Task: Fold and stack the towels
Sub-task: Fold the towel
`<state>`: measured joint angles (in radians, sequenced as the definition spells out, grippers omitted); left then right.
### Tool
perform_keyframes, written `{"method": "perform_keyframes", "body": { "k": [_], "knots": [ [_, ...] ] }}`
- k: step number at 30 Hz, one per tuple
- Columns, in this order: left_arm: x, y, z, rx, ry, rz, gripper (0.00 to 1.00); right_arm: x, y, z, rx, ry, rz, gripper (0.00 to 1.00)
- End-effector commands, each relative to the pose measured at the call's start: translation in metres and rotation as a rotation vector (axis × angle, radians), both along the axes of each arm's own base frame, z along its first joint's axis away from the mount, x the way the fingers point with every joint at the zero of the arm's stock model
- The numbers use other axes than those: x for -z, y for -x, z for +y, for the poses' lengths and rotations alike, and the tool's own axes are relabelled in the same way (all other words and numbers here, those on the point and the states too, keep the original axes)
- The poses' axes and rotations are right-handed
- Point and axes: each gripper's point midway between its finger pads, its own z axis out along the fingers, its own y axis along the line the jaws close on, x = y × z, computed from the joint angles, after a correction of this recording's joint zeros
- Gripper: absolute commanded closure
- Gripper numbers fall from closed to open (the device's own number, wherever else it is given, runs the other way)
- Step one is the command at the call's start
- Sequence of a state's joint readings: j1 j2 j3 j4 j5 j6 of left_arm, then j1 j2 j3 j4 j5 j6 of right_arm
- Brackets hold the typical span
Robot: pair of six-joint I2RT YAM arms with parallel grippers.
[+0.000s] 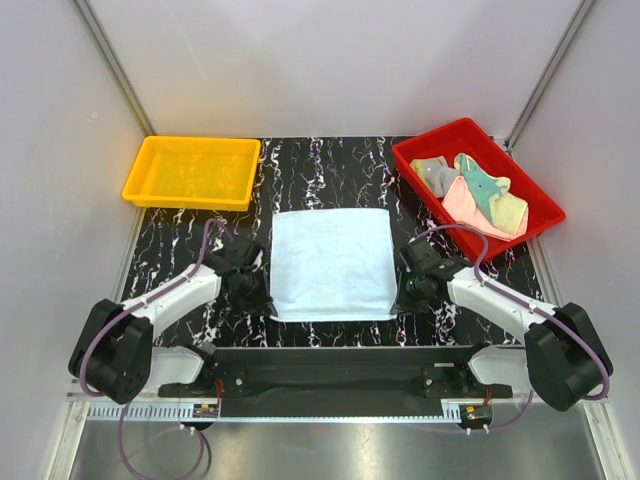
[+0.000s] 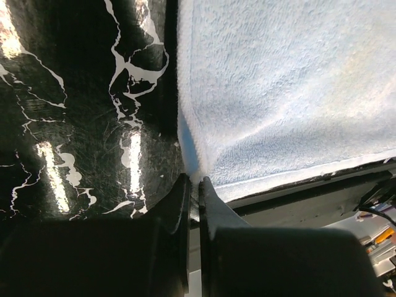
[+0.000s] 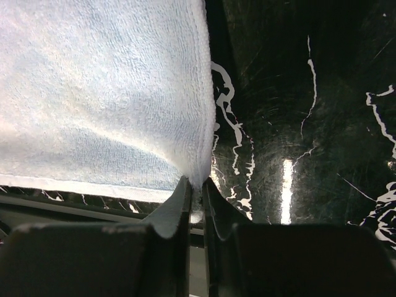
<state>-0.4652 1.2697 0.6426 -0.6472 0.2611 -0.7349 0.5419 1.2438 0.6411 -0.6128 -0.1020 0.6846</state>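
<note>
A light blue towel (image 1: 332, 262) lies spread flat on the black marbled table between the arms. My left gripper (image 1: 264, 300) is shut on its near left corner (image 2: 193, 166), the cloth pinched between the jaws. My right gripper (image 1: 398, 300) is shut on its near right corner (image 3: 199, 166). The towel fills the upper part of the left wrist view (image 2: 291, 86) and of the right wrist view (image 3: 99, 86). Several other towels, pink (image 1: 470, 203), teal-green (image 1: 477, 182), yellow (image 1: 510, 212) and grey (image 1: 437, 176), lie crumpled in a red bin (image 1: 540, 196).
An empty yellow bin (image 1: 192, 171) stands at the back left. The red bin stands at the back right. A black rail (image 1: 330, 365) runs along the table's near edge between the arm bases. White walls close in on both sides.
</note>
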Motion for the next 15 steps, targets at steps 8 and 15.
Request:
{"method": "perform_keyframes", "body": {
  "k": [8,15],
  "knots": [
    [0.009,0.005,0.011,-0.022,-0.049,-0.007,0.79,0.004,-0.002,-0.004,0.018,0.036,-0.007,0.93],
    [-0.088,-0.069,0.012,0.091,-0.143,-0.307,0.47,-0.057,-0.036,0.011,-0.115,-0.002,-0.152,0.43]
  ]
}}
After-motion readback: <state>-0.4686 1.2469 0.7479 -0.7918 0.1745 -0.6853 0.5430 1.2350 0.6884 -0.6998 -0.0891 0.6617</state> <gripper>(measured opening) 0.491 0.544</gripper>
